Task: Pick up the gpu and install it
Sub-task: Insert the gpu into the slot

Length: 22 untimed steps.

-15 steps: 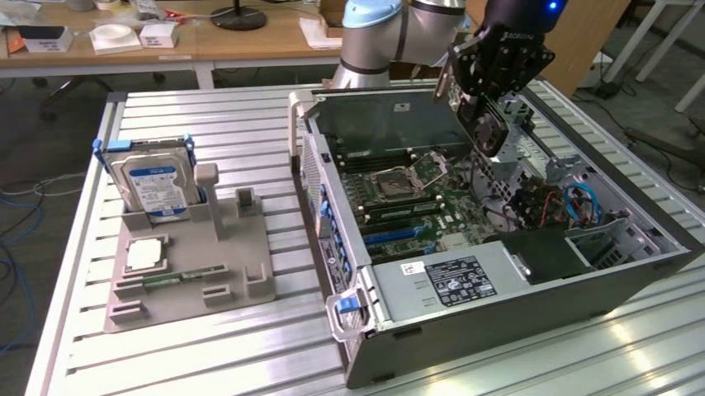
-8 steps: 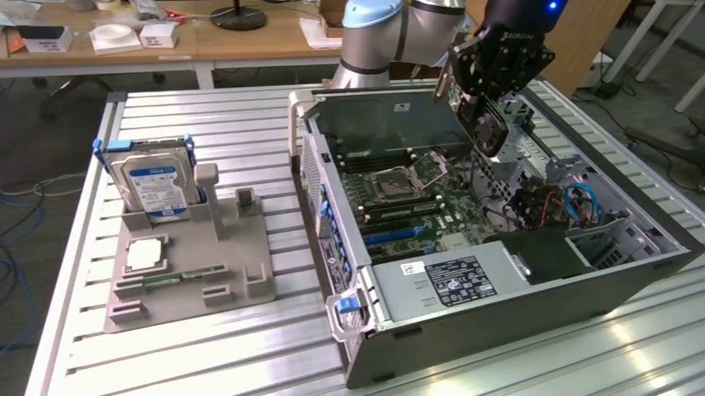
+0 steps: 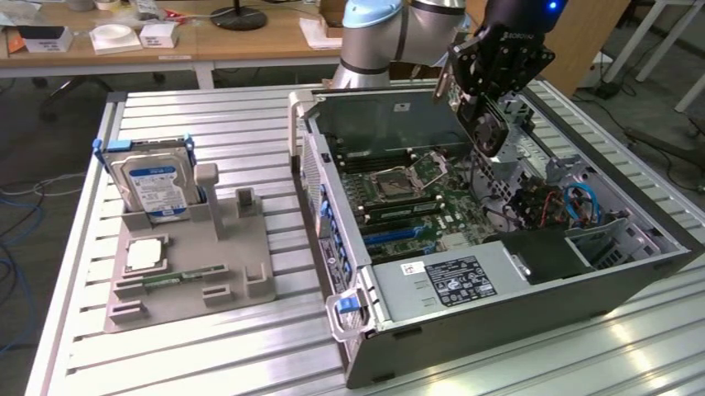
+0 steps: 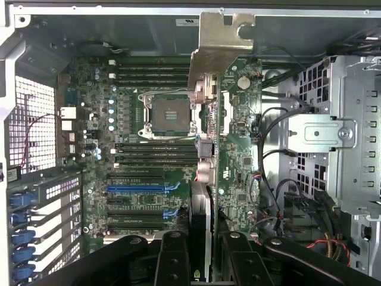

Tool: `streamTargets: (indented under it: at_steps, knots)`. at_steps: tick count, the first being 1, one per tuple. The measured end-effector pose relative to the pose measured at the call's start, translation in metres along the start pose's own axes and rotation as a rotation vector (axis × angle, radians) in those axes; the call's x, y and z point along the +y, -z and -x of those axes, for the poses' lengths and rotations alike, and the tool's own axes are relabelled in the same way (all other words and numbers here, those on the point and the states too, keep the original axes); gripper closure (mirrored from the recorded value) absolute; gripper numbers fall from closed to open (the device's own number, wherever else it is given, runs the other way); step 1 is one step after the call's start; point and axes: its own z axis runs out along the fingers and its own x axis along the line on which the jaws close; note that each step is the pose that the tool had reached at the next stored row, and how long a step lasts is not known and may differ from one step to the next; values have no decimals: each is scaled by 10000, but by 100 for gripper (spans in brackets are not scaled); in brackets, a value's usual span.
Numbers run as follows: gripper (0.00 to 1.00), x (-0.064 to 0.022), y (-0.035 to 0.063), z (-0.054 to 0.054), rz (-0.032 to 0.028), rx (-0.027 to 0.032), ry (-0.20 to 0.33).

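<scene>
In the exterior view, a grey fixture (image 3: 187, 280) is sitting on the near left of the surface (image 3: 220, 107), carrying the hard drive (image 3: 154, 186) well apart from the work. To its right the open case (image 3: 518, 305) is lying with its motherboard (image 3: 418, 194) facing up. Over the far part of that board the hand (image 3: 480, 92) is clamping the gpu (image 3: 488, 124), jaws narrow on it, holding it clear of the board. The blue expansion slots (image 4: 137, 187) are lying nearer and to the left of the card; its long axis is seemingly running across them, not along them
</scene>
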Motion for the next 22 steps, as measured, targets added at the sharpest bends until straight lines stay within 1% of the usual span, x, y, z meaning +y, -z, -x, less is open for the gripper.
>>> streamTargets:
  at_steps: [3,11,18,22]
  knots:
    - [73,0,-4,-1,-1,11,350]
    - [73,0,-13,0,-11,55,1773]
    - [73,-2,-23,-1,-16,85,2750]
    - [73,-2,-32,-1,-21,106,3420]
